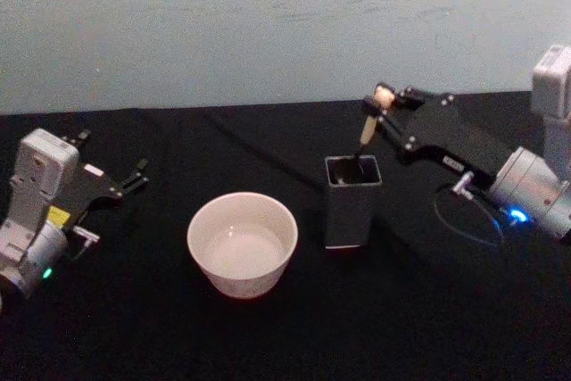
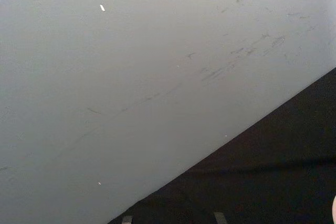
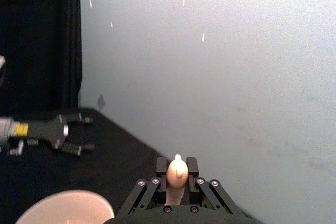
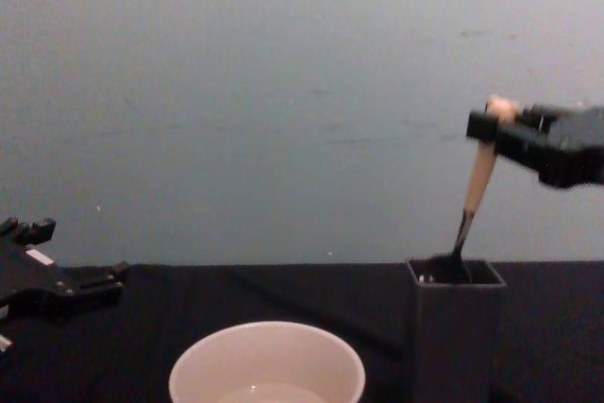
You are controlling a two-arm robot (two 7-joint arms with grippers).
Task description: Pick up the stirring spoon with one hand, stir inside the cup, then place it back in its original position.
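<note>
The right tool is clamped on the stirring spoon near its bear-head top, with the bowl inside the holder rim, near the cup. Bare tabletop lies between them and the left tool, whose fingers are apart.

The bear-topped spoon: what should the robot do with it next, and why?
Probably lift it straight up. The right gripper pinches the stirring spoon by its top, but its bowl is inside the holder; it must clear the rim before crossing to the cup. The left gripper lies parked, open.
</note>
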